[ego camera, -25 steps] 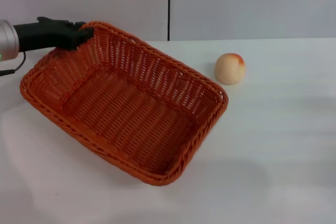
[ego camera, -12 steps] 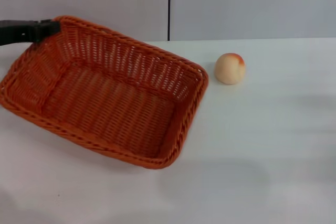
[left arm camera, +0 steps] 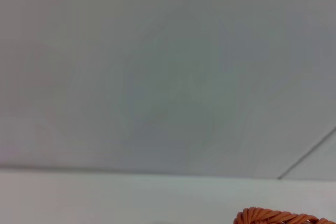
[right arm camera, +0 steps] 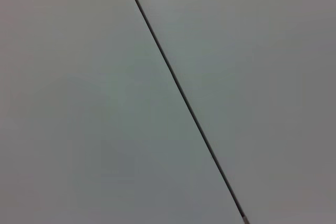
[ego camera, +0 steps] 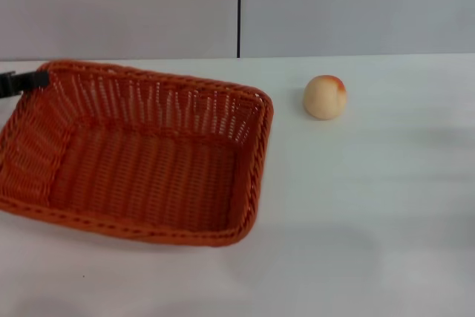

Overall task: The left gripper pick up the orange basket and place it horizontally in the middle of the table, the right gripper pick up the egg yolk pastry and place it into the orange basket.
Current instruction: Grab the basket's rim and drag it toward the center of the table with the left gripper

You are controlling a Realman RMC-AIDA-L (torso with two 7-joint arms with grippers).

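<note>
The orange basket lies flat and empty on the left half of the white table, its long side running across the head view. Only the black tip of my left gripper shows at the view's left edge, closed on the basket's far left rim corner. A bit of that braided rim appears in the left wrist view. The egg yolk pastry, a small cream ball with an orange-red blush, sits on the table to the right of the basket and apart from it. My right gripper is out of view.
A grey wall with a dark vertical seam stands behind the table's far edge. The right wrist view holds only that wall and the seam. Bare tabletop lies right of the pastry and in front of the basket.
The left gripper has drawn the basket leftward, turning it from a diagonal pose to lying nearly straight across the view. The pastry has not moved.
</note>
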